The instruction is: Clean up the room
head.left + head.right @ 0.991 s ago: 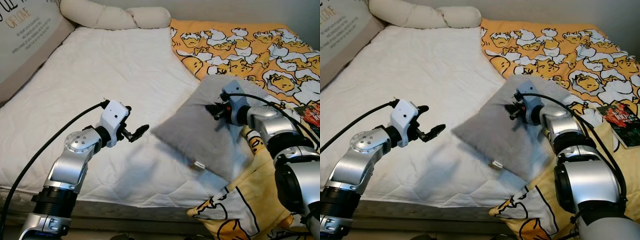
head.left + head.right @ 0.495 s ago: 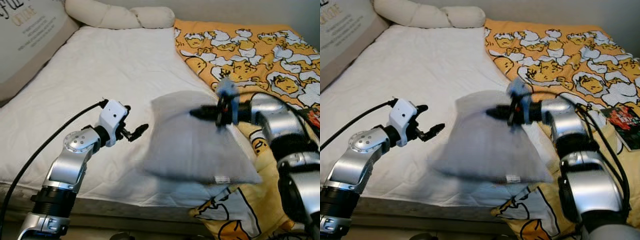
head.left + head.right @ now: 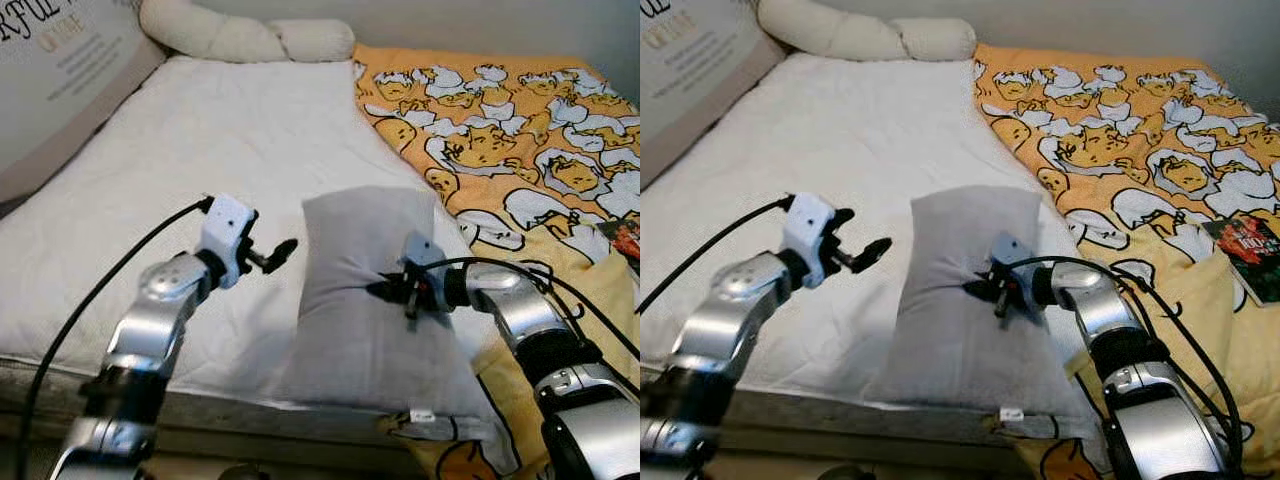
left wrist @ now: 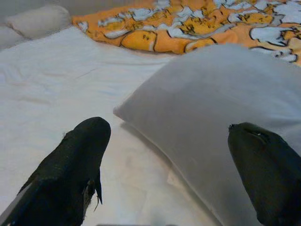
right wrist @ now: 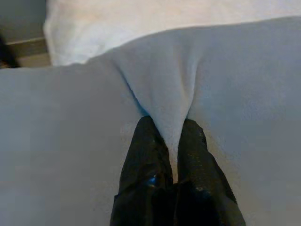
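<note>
White quilted bed point(image 3: 200, 130) is filling most of the head view. Orange cartoon-print blanket point(image 3: 500, 110) is covering its 2 o'clock side. Cream bolster point(image 3: 240, 38) is lying at 12 o'clock along the head end. Grey pillow point(image 3: 370, 300) is lying at 6 o'clock, its lower edge overhanging the bed's near edge. Right tool point(image 3: 385, 291) is pinching a fold of fabric at the pillow's centre, fingers point(image 5: 146, 160) closed tight on it. Left tool point(image 3: 272, 257) is hovering at 9 o'clock of the pillow, just beside it, fingers point(image 4: 80, 160) spread wide, gripping nothing. Book point(image 3: 1247, 247) is lying at 3 o'clock on the blanket.
</note>
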Available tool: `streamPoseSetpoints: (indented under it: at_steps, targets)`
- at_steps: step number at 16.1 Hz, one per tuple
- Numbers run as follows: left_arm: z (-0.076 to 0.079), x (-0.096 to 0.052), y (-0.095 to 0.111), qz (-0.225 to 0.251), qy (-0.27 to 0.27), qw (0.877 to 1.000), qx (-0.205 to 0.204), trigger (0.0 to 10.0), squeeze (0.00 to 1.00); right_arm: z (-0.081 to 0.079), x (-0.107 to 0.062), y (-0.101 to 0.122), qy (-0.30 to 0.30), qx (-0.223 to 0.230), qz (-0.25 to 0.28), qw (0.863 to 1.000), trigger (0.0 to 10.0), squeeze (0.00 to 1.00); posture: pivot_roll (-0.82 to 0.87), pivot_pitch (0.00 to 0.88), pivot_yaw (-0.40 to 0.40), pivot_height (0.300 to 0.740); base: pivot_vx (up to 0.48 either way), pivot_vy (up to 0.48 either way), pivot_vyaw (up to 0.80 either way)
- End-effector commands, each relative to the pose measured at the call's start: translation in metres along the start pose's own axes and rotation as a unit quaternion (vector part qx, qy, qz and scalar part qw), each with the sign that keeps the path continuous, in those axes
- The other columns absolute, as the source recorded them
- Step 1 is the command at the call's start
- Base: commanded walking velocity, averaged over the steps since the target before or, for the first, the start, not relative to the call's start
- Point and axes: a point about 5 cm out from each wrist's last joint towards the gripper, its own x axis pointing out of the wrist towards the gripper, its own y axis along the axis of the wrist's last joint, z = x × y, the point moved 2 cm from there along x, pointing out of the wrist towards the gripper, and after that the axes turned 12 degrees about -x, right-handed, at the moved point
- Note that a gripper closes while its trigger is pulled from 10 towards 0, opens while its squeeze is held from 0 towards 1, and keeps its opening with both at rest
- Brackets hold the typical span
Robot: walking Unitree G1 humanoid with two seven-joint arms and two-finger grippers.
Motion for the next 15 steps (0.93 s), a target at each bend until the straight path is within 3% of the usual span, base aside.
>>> streamPoseSetpoints:
  at_steps: [1, 2, 6, 9, 13, 15]
  targets:
    - [0.002, 0.008, -0.001, 0.003, 0.001, 1.000, 0.010, 10.0, 0.71, 0.007, -0.006, -0.003, -0.025, 0.015, -0.007, 1.000, 10.0, 1.00, -0.02, 0.000, -0.020, 0.740, 0.000, 0.000, 0.00]
    - [0.002, 0.016, -0.004, -0.003, -0.002, 1.000, -0.010, 10.0, 1.00, 0.008, -0.009, -0.003, -0.029, 0.021, -0.002, 0.999, 10.0, 1.00, -0.02, 0.000, -0.019, 0.740, 0.000, 0.000, 0.00]
    - [0.009, 0.035, -0.024, -0.048, -0.014, 0.996, -0.076, 10.0, 1.00, 0.013, -0.020, 0.009, -0.043, 0.045, 0.062, 0.996, 10.0, 1.00, -0.03, 0.000, -0.001, 0.740, 0.000, 0.000, 0.00]
    - [0.032, 0.044, -0.056, -0.095, -0.061, 0.983, -0.143, 10.0, 1.00, 0.011, -0.029, 0.014, -0.047, 0.086, 0.110, 0.989, 10.0, 1.00, -0.05, 0.000, 0.021, 0.740, 0.000, 0.000, 0.00]
    - [0.048, 0.044, -0.074, -0.117, -0.097, 0.974, -0.170, 10.0, 1.00, 0.006, -0.035, 0.011, -0.063, 0.129, 0.130, 0.981, 10.0, 1.00, -0.06, 0.000, 0.022, 0.740, 0.000, 0.000, 0.00]
    - [0.051, 0.042, -0.078, -0.118, -0.111, 0.970, -0.179, 10.0, 1.00, 0.011, -0.043, -0.004, -0.108, 0.169, 0.112, 0.973, 10.0, 1.00, -0.05, 0.000, 0.008, 0.740, 0.000, 0.000, 0.00]
